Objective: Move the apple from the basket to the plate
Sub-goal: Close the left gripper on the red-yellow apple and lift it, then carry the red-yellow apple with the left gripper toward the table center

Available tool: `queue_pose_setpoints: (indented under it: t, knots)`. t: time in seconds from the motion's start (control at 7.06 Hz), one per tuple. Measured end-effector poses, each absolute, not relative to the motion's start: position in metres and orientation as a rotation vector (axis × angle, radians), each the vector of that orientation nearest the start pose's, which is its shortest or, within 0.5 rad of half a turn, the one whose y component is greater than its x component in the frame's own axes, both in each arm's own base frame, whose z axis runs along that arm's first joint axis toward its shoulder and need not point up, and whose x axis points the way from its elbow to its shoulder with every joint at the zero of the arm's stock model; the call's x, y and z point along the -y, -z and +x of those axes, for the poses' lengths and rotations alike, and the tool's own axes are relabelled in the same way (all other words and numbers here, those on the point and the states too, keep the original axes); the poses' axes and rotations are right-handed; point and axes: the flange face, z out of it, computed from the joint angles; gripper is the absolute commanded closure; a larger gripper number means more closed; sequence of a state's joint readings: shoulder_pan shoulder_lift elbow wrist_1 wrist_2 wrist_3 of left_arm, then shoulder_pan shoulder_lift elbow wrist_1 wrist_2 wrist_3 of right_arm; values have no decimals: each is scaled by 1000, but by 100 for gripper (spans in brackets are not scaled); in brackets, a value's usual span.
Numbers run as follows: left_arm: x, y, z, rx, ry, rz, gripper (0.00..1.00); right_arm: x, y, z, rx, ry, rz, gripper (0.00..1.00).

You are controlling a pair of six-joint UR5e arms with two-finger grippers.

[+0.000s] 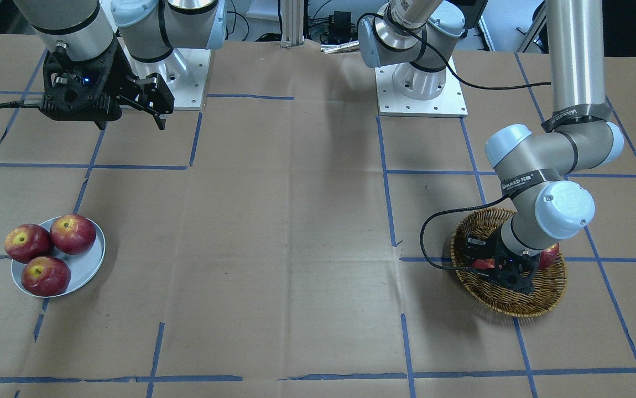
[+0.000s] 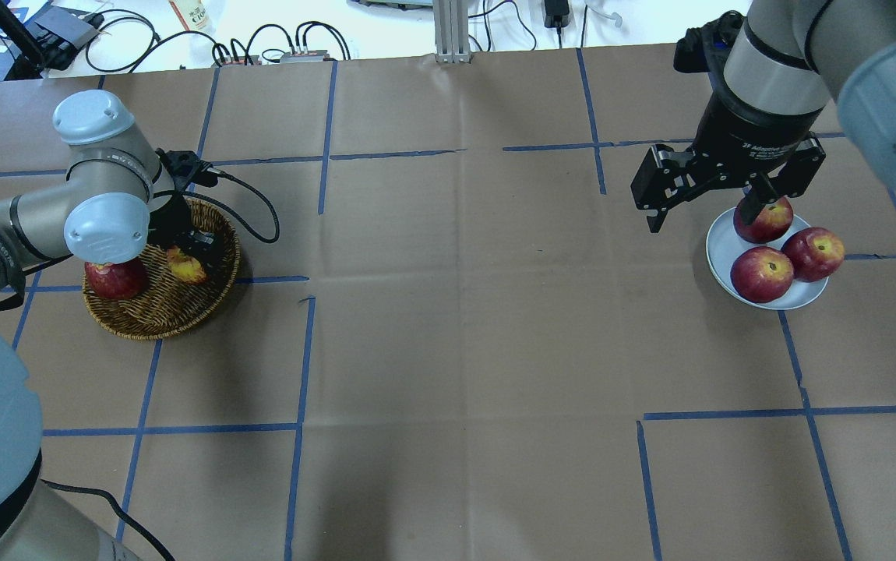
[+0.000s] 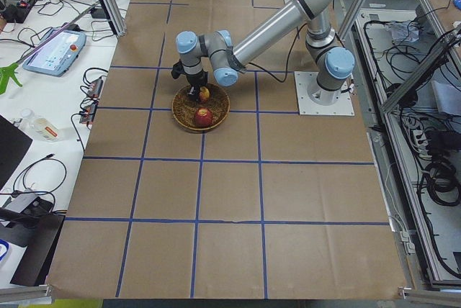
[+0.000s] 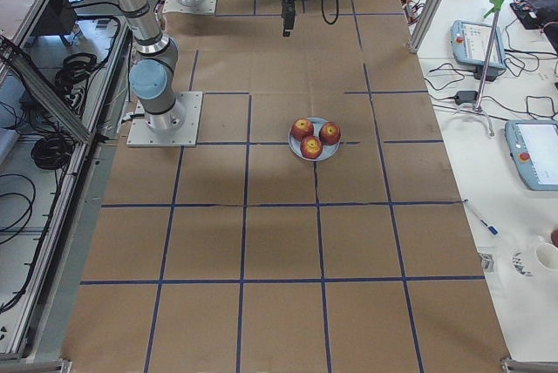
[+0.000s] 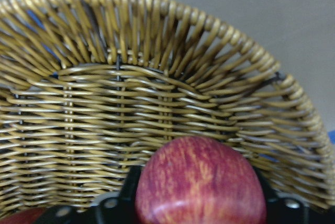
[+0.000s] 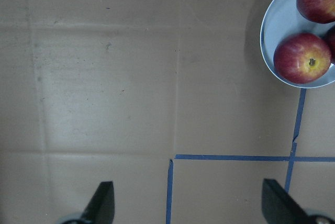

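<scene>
— where is the fruit you're after?

— the small streaky pink-red apple (image 5: 201, 185) with the yellow blush is in the round tan woven wicker basket (image 2: 160, 315), on my left side of the brown paper-covered surface (image 2: 456, 327). my left end effector (image 2: 200, 251) is down inside the basket with its fingers on both sides of that apple, closing on it. a deep red apple (image 2: 115, 279) lies beside it in the same basket

— and your other arm?

— my right end effector (image 6: 186, 183) hangs above the surface with its fingers spread wide and nothing between them. the round pale blue-grey plate (image 2: 721, 253) sits near it, off to one side, well apart from the basket. three glossy dark red apples (image 2: 763, 273) with yellow tops lie on the plate, touching one another
</scene>
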State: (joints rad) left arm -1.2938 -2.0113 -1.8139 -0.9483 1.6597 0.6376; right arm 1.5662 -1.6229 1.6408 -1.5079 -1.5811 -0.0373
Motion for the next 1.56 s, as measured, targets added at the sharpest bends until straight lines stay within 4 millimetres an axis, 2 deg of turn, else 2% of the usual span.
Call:
queue_pose_setpoints:
  t: [0.28, 0.43, 0.57, 0.71, 0.99, 1.28, 1.56]
  knots:
    - [595, -221, 34, -3013, -75, 561, 78, 462, -473, 130, -3144, -125, -48, 0]
    - [594, -242, 22, -3004, -37, 556, 78, 462, -473, 131, -3144, -124, -47, 0]
    - [590, -262, -3, -3004, -5, 532, 77, 461, -474, 131, -3143, -124, -46, 0]
    - [584, -276, -45, -3009, 23, 489, 77, 461, -474, 131, -3142, -124, -46, 0]
    - [565, -284, -150, -3037, 53, 367, 77, 461, -474, 131, -3142, -122, -46, 0]
    - [555, -265, -250, -3108, 35, 264, 77, 461, -474, 131, -3142, -121, -46, 0]
    - [563, -230, -337, -3106, 15, 273, 77, 461, -474, 131, -3142, -123, -47, 0]
